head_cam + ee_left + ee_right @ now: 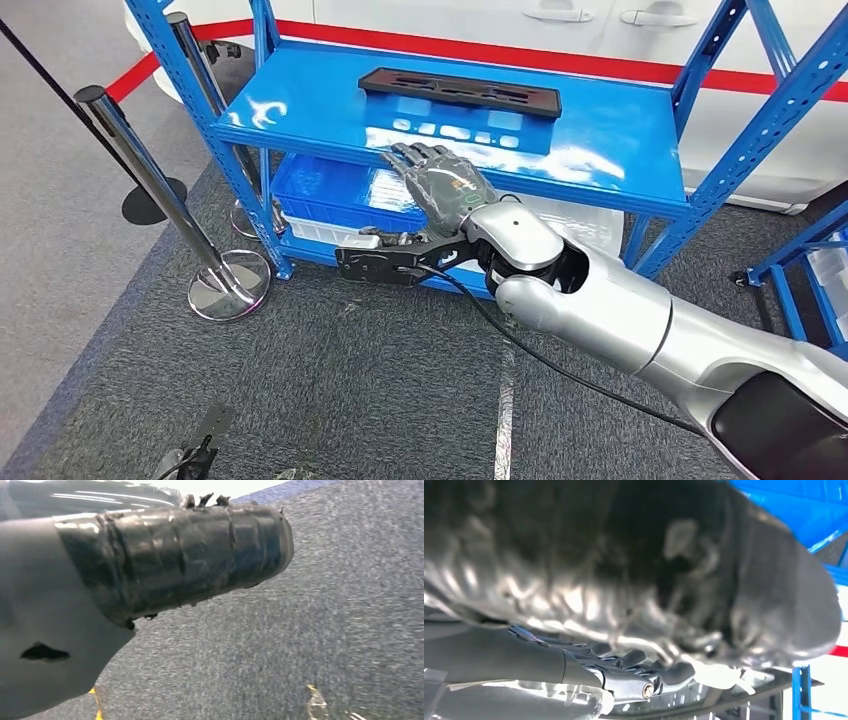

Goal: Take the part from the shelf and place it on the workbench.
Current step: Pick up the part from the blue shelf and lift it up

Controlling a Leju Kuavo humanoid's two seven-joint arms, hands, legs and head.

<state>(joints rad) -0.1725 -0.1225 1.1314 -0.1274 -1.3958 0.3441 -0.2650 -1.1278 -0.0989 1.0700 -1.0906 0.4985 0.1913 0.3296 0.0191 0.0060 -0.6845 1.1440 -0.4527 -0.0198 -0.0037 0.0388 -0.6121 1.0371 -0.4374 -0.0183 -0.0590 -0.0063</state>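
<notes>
The part [460, 92] is a long, flat black plate with cut-outs, lying at the back of the blue shelf's top deck [300, 100]. My right hand [440, 185] reaches over the deck's front edge, short of the part, with its fingers stretched flat and nothing in them. In the right wrist view the right hand [624, 580] is a blurred grey mass, and its dark fingers [644, 667] lie extended and hold nothing. My left hand [165, 565] hangs over grey carpet, showing its taped thumb and grey cover. Its fingers are hidden.
Two chrome stanchion posts [150, 170] with round bases stand left of the shelf. A blue bin [340, 195] sits on the lower deck. A white car is behind a red barrier belt. Another blue rack [820, 260] stands at the right. Grey carpet covers the floor.
</notes>
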